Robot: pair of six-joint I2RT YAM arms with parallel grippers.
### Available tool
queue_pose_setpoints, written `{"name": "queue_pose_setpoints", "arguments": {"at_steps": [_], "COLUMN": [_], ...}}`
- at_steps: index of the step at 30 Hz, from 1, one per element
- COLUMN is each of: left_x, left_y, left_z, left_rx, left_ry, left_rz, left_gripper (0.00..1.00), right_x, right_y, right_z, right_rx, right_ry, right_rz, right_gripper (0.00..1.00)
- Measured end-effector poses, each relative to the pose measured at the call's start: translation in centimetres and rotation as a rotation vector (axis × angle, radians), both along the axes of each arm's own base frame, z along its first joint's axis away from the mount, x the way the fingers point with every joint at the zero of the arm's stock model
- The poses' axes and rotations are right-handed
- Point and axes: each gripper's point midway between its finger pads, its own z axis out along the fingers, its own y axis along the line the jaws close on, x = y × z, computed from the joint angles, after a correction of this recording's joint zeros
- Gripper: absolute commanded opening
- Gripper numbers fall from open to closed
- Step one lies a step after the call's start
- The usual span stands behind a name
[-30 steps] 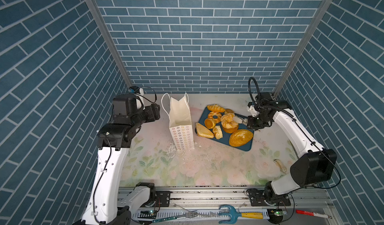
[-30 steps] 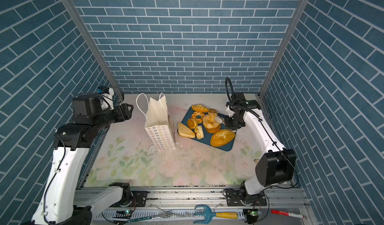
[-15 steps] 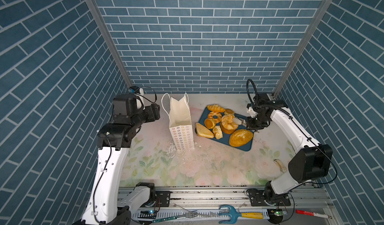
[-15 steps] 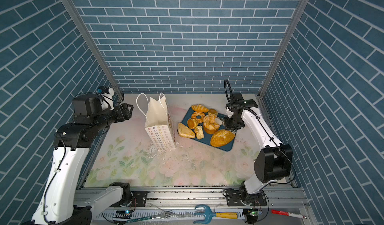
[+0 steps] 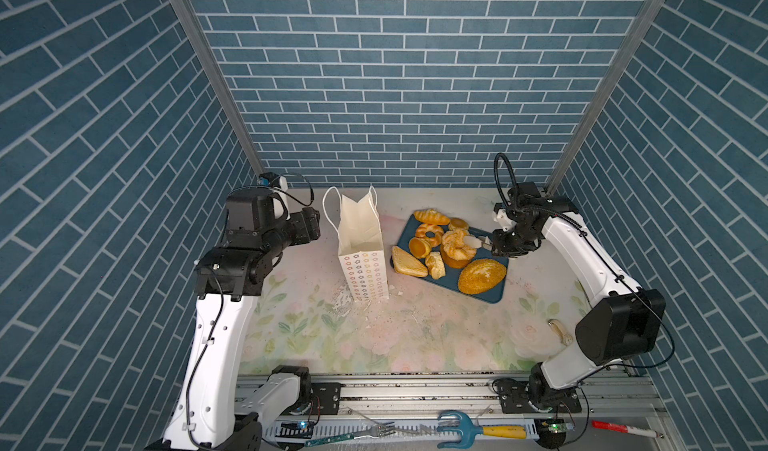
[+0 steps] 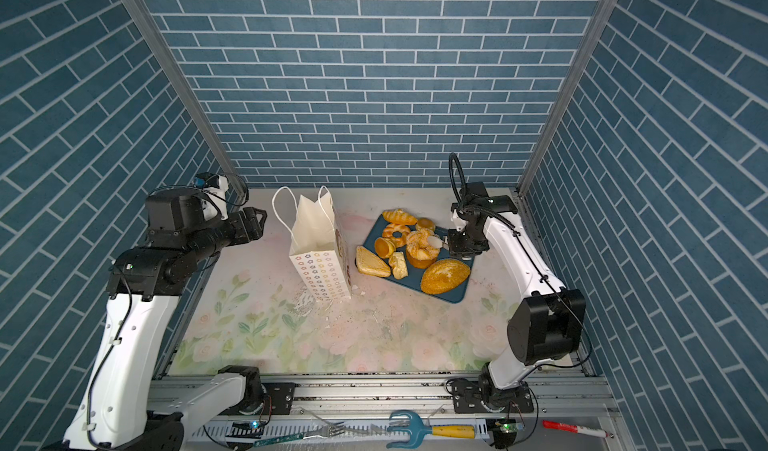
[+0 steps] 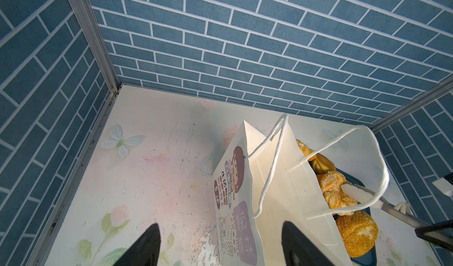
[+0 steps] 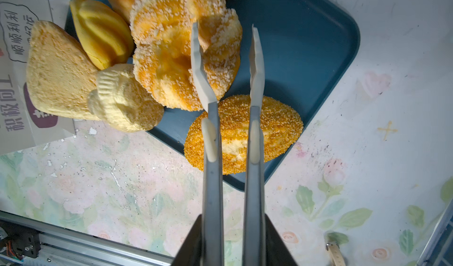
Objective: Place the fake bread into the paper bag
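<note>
Paper bag [image 5: 360, 237] upright on surface [image 5: 374, 332], mouth open, just left of dark blue tray [image 5: 494, 297]. Broad side: cartoon girl, purple panels, Chinese characters [image 8: 23, 29]; "顺顺利利" readable in right wrist view. Narrow side: flower outlines.
Fake bread [image 5: 482, 276] heaped on tray.
Right gripper [image 8: 224, 27]: jaws narrowly parted, straddling rim of sugared wreath [image 8: 169, 63], not clamped.
Left gripper [image 7: 220, 225]: jaws wide apart, empty, beside bag.
</note>
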Motion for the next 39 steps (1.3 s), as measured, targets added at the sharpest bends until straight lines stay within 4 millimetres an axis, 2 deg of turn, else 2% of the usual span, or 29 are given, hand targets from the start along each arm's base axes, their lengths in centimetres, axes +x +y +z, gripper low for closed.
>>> {"name": "queue_pose_setpoints", "arguments": {"at_steps": [8, 15, 19, 30, 39], "left_x": [-0.1, -0.1, -0.1, -0.1, -0.2], "left_y": [0.1, 0.1, 0.0, -0.1, -0.1], "left_z": [-0.2, -0.2, -0.2, -0.2, -0.1], "left_rx": [0.003, 0.003, 0.005, 0.004, 0.004], "left_ry": [0.007, 0.007, 0.007, 0.007, 0.006], "left_rz": [0.004, 0.004, 0.002, 0.000, 0.000], "left_gripper": [0.79, 0.79, 0.79, 0.79, 0.79], "right_x": [-0.3, 0.0, -0.2, -0.2, -0.9], "right_y": [0.5, 0.8, 0.9, 0.9, 0.9], "right_z": [-0.3, -2.7, -3.2, -3.0, -1.3], "right_rx": [0.016, 0.006, 0.006, 0.011, 0.033], "right_ry": [0.027, 0.106, 0.128, 0.123, 0.072], "right_rz": [0.011, 0.014, 0.015, 0.015, 0.016], "right_gripper": [0.37, 0.36, 0.32, 0.15, 0.11]}}
